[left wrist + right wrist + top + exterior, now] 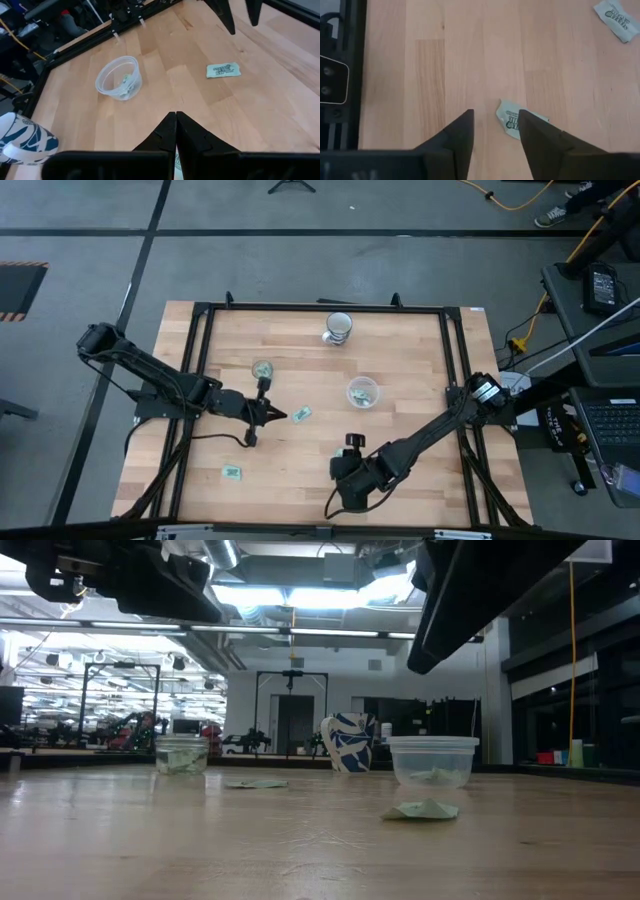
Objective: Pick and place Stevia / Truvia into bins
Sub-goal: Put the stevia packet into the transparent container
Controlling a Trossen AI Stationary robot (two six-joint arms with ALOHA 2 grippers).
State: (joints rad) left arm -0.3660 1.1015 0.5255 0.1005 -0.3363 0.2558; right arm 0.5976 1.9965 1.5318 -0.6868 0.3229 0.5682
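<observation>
Light green packets lie flat on the table: one [301, 414] [255, 783] just beyond my left gripper [283, 416], another [232, 471] near the near edge, and a third [512, 120] [223, 70] [425, 810] under my right gripper [495, 117] [348, 460]. My left gripper [176, 120] is shut and raised above the table. My right gripper is open, pointing down above the third packet, with one finger [535, 135] covering part of it. Two clear cups [262, 370] [362, 392] [119, 77] stand on the table with packets inside.
A white mug with a blue pattern [338, 327] [345, 743] stands near the far edge. A black metal frame [320, 307] [340, 75] runs around the tabletop. Packets lie between the two cups and the near edge.
</observation>
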